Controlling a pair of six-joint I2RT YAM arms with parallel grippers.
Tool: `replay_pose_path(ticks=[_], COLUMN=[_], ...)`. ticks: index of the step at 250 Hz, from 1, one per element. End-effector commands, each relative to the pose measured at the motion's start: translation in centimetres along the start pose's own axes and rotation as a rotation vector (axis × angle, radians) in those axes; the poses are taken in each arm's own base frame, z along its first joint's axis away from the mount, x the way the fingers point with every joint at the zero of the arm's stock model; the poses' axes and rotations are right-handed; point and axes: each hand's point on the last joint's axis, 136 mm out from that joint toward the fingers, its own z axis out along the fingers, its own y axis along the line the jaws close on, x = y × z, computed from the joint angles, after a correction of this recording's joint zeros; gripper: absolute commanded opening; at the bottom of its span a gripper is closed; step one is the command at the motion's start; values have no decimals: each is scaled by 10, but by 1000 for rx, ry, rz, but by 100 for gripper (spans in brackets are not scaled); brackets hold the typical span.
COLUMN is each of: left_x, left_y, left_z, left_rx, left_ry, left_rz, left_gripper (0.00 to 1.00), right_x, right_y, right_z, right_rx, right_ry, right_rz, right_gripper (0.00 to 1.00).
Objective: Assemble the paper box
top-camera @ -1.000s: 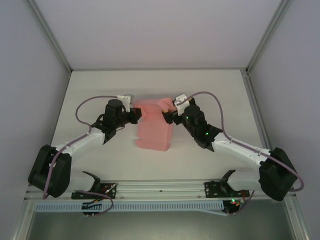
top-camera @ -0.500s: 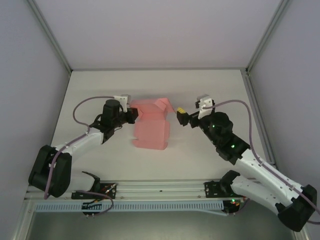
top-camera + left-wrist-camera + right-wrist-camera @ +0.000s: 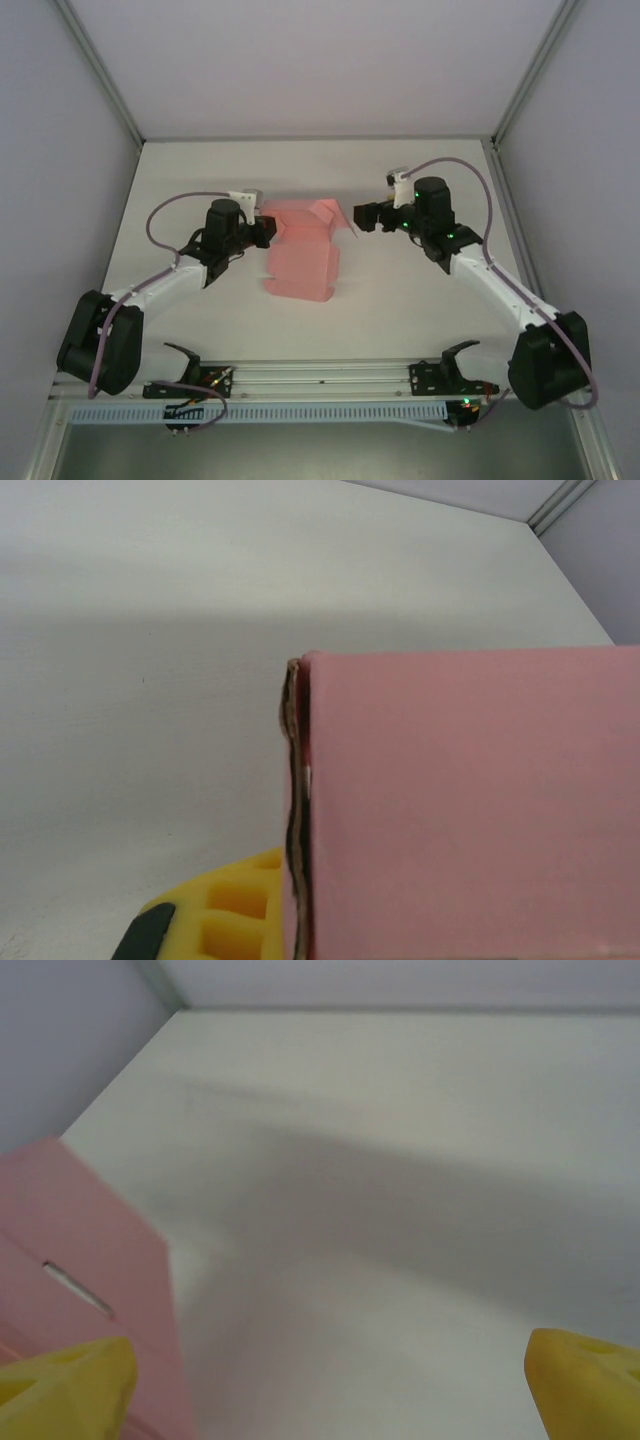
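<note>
The pink paper box [image 3: 300, 255] lies partly folded mid-table, one flap raised at its far right corner. My left gripper [image 3: 268, 229] is shut on the box's far left edge. In the left wrist view the pink card [image 3: 470, 810] fills the right side, its edge pinched beside one yellow finger [image 3: 235, 910]. My right gripper [image 3: 362, 218] hangs open just right of the box, apart from it. In the right wrist view its yellow fingertips [image 3: 65, 1380] stand wide with bare table between them and the pink box [image 3: 80, 1250] at the left.
The white table [image 3: 440, 170] is walled by grey panels on the left, right and back. A metal rail [image 3: 320, 375] with the arm bases runs along the near edge. Free room lies behind and in front of the box.
My right gripper has left the box's far right corner and drawn back to the right, its arm swinging out and then back inward. The box's near end shifted slightly left. The left gripper held still.
</note>
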Motion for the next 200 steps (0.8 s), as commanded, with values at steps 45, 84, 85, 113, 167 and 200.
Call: replay_pose_path(ticks=[45, 84, 85, 113, 167, 200], left_x=[-6, -7, -7, -7, -5, -6], left_y=[-5, -10, -10, -11, 2, 1], left_z=[0, -2, -2, -5, -7, -11], left_rx=[30, 56, 56, 60, -12, -15], left_ry=[-14, -18, -17, -21, -23, -29], left_rz=[4, 1, 1, 0, -8, 14], left_gripper=[0, 0, 0, 0, 0, 0], right_x=[13, 15, 15, 12, 9, 16], right_y=[75, 54, 53, 39, 38, 30], right_z=[37, 60, 61, 63, 37, 13], right_rx=[-254, -74, -69, 36, 82, 135], right_ry=[89, 73, 74, 64, 46, 45], right_rz=[-114, -112, -113, -124, -163, -207], right_gripper=[100, 100, 100, 100, 100, 100])
